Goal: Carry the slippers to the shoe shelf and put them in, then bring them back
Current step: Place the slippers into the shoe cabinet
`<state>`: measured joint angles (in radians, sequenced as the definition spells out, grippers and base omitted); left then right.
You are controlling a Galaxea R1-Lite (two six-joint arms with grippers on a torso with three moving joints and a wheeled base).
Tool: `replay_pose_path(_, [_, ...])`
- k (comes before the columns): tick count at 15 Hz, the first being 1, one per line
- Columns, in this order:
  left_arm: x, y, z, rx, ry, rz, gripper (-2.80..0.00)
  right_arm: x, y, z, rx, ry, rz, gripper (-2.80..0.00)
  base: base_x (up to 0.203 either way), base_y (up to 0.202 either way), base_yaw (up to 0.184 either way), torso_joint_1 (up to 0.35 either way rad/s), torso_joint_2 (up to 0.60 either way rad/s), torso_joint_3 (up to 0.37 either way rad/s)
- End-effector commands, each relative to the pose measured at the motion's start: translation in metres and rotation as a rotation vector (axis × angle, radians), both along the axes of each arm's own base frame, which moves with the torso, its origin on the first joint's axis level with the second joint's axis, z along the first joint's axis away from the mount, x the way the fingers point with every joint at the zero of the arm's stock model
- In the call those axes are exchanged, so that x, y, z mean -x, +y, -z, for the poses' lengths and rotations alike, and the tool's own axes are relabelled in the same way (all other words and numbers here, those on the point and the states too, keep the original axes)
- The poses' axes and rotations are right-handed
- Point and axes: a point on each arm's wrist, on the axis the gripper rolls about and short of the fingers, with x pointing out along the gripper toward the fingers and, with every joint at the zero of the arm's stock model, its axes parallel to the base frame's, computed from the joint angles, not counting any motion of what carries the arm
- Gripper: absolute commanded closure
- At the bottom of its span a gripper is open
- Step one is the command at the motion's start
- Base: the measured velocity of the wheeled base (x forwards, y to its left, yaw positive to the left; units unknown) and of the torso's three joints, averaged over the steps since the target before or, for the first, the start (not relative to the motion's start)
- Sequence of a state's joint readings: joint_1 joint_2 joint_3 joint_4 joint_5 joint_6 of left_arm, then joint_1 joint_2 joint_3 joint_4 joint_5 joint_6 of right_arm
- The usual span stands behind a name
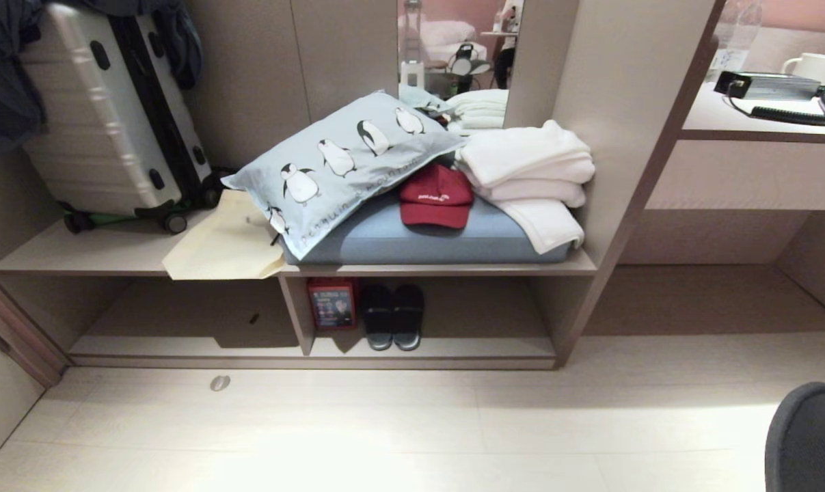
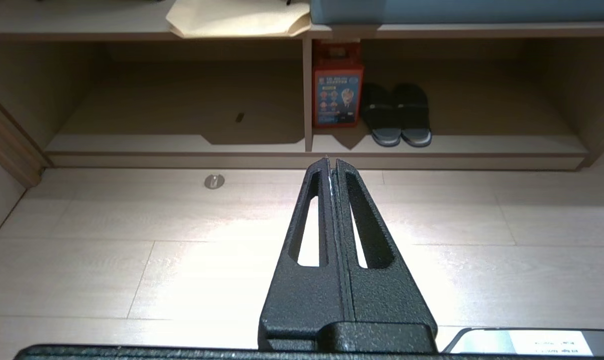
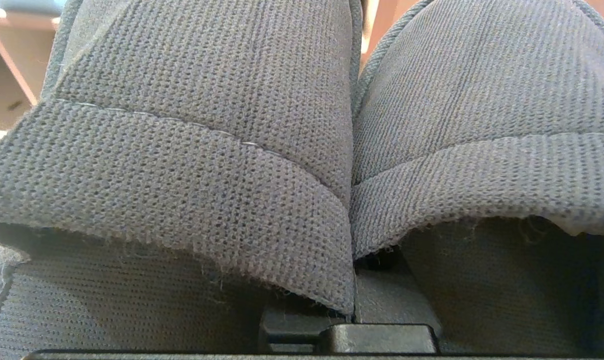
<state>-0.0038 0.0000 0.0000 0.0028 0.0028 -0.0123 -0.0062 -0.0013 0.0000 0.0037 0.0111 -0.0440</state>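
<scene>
Two grippers, one loaded. Left gripper (image 2: 332, 167): jaws pressed together, empty, hanging above floor (image 2: 131, 260) in front of shoe shelf (image 2: 312, 160). Right gripper out of head view; its jaws clenched on slippers (image 3: 302, 150), pair side by side at inner edges, filling wrist view. Shelf bay right of divider (image 1: 296, 314) already holds red box (image 1: 332, 304) and dark striped pair (image 1: 393, 316). Advice: close in square, stay low under top board, aim for bare bay right of striped pair, set soles flat before letting go.
</scene>
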Motion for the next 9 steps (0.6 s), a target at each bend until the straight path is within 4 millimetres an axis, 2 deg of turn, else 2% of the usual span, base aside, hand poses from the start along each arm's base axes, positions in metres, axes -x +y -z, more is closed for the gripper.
replay_pose_path(1, [-0.0001, 0.0, 0.0004, 0.0, 0.002, 0.0, 0.0, 0.0, 0.0, 0.0004, 0.0, -0.001, -0.001, 0.0, 0.0, 0.0, 0.0, 0.007, 0.0, -0.198])
replay_pose_path(9, [-0.0001, 0.0, 0.0004, 0.001, 0.002, -0.001, 0.0, 0.0, 0.0, 0.0004, 0.0, -0.001, -0.001, 0.0, 0.0, 0.0, 0.0, 0.002, 0.0, -0.197])
